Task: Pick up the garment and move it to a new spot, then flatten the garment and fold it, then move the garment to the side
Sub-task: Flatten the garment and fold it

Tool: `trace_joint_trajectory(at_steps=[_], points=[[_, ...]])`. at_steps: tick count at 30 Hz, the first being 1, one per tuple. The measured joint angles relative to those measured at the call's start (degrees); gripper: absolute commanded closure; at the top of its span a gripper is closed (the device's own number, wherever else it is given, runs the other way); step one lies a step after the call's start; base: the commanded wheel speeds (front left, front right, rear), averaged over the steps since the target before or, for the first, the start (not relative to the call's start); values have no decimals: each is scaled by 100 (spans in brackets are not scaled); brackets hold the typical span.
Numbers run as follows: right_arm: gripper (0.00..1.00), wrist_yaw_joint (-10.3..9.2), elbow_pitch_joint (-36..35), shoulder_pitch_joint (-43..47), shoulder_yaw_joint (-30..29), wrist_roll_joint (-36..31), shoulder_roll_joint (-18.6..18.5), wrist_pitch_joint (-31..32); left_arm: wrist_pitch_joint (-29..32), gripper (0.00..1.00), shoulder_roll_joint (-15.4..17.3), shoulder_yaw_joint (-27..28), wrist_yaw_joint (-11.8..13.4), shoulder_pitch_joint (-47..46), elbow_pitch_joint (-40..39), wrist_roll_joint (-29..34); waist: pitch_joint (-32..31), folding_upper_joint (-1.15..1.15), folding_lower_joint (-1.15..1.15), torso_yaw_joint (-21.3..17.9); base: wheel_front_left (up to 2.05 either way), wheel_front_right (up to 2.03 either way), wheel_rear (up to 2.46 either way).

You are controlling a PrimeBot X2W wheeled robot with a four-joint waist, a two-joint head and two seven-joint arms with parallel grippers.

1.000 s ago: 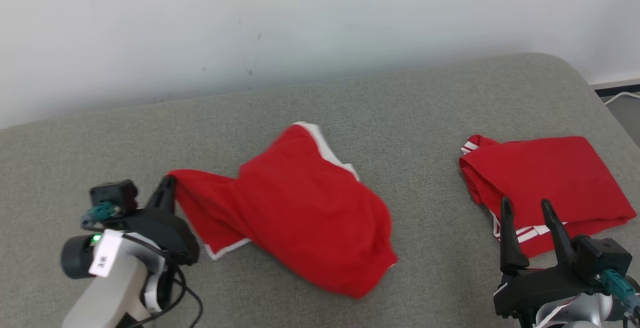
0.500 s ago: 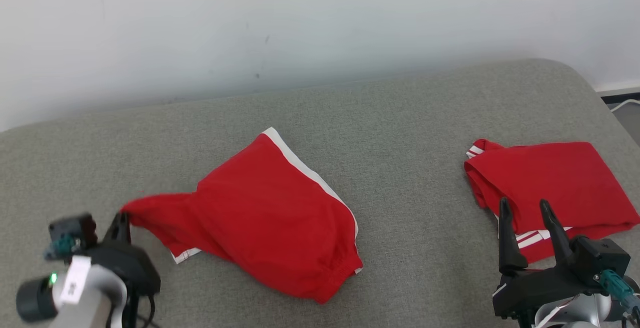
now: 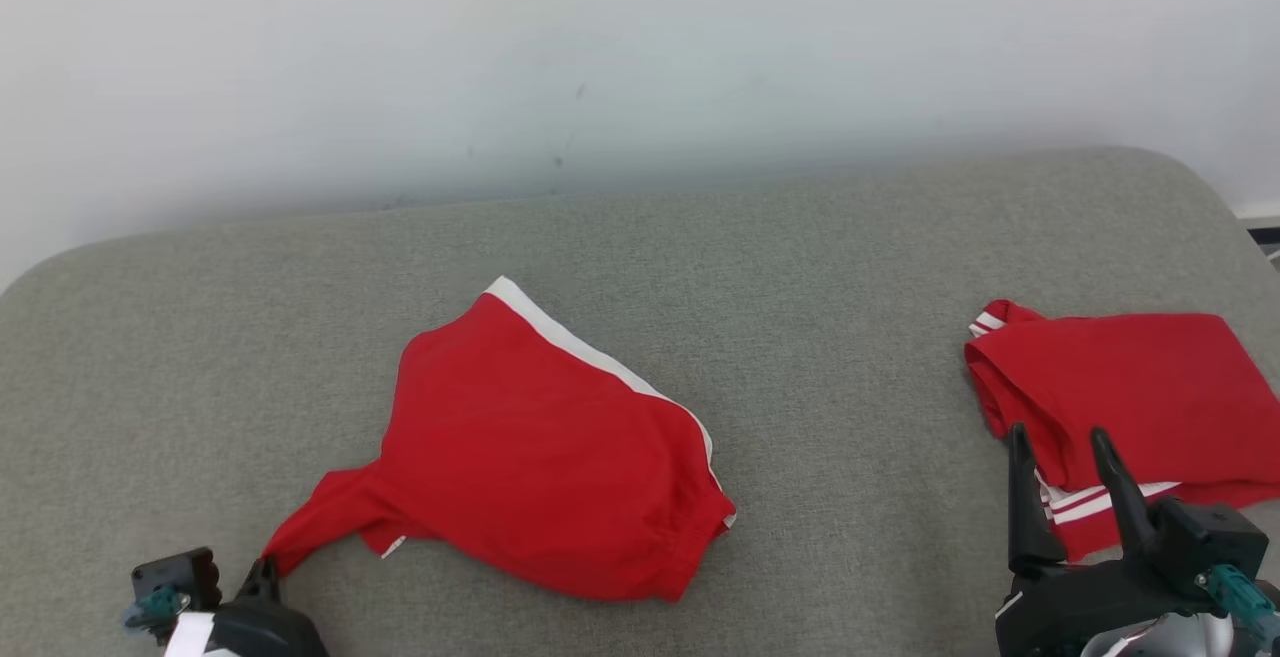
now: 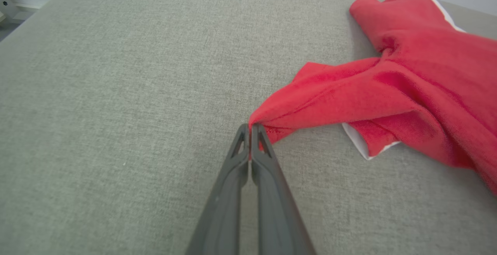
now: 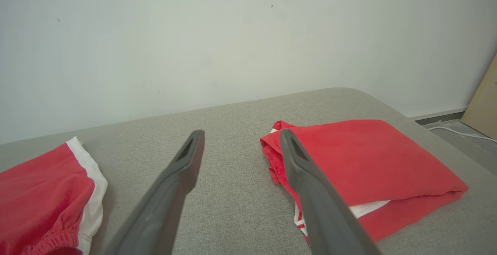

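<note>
The grey fabric-covered table (image 3: 800, 267) carries the red garment (image 3: 540, 467) at its centre, one corner drawn into a taut tail toward 7 o'clock, likely so the left gripper (image 4: 250, 128) can drag it to a new spot; a folded red garment (image 3: 1130, 377) lies well apart at 4 o'clock. The left wrist view makes plain what the head view barely catches: fingers pressed together, pinching that corner. The right gripper (image 3: 1058, 432), at 5 o'clock, has its fingers spread and empty.

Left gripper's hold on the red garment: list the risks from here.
The left gripper pinches only a thin corner of the red garment; a pull may slip it free. Dragging may bunch the cloth. The open right gripper hovers by the folded garment; a reach could disturb it.
</note>
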Motion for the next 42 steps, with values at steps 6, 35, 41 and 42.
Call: trace_joint_trajectory(at_steps=[6,35,41,42], points=[[0,1,-2,-5,91,-1,7,7,19,100,-31,129,1,380,-134,22,-41,0,0,66,0,0,0],[0,0,94,44,138,-1,30,-54,-499,0,356,-156,-7,1312,-3679,1437,-66,0,0,84,0,0,0],[0,0,182,43,249,0,44,-99,-519,0,316,125,-191,1510,-4199,1038,-142,0,0,37,0,0,0],[0,0,183,43,259,0,49,-102,-525,0,298,132,-244,1545,-4275,926,-157,0,0,26,0,0,0]])
